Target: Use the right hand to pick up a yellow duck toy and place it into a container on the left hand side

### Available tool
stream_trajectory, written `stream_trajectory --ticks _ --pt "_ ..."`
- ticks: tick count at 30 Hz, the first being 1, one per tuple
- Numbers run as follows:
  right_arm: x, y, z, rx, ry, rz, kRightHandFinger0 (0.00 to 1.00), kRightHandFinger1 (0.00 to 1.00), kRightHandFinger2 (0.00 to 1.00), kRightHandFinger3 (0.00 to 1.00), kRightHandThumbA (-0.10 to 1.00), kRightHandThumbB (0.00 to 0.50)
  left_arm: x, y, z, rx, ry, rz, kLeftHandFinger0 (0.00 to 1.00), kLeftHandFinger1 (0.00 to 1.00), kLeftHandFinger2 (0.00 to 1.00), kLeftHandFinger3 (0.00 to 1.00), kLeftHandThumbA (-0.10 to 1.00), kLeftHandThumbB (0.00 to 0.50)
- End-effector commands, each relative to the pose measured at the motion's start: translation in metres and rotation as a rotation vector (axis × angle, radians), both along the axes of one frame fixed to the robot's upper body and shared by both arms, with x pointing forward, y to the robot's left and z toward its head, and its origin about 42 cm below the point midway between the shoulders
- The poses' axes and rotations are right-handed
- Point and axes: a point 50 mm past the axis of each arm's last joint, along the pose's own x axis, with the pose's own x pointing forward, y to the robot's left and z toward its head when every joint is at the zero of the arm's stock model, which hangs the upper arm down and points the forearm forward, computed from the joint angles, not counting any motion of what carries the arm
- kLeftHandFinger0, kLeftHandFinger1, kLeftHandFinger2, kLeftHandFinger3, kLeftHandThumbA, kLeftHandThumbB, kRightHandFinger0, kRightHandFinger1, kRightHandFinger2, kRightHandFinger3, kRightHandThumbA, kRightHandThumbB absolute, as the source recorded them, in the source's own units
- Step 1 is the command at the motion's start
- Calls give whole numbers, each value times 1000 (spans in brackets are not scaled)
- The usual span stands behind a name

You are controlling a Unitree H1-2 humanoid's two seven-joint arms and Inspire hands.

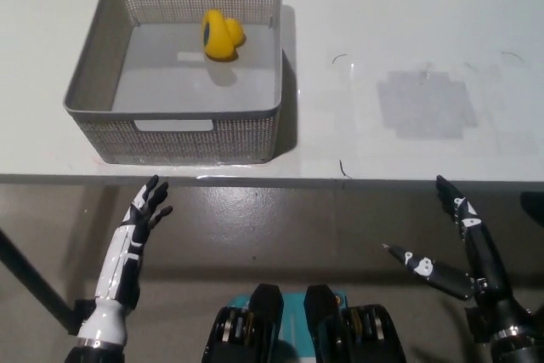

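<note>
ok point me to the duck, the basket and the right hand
yellow duck [221, 36], head view, its body
grey basket [174, 124], head view, near wall
right hand [463, 248], head view, its middle

White table [408, 6], grey taped patch [425, 106], brownish floor [280, 227]

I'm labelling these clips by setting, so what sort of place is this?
Probably a robot test lab or workshop, not a home: a plain white table holds only a grey mesh basket with a yellow duck toy inside, a taped grey patch marks the tabletop, and the floor is bare concrete.
</note>
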Motion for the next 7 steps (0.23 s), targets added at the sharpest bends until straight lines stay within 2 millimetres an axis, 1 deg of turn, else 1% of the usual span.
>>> stream_trajectory --ticks 1,7 --pt "7 5 19 61 -101 31 1000 1000 1000 1000 1000 219 12 4 15 -25 -40 -4 1000 1000 1000 1000 1000 500" --pt "7 10 22 67 -101 47 1000 1000 1000 1000 1000 233 15 7 21 -44 -57 3 970 1000 1000 1000 1000 500"
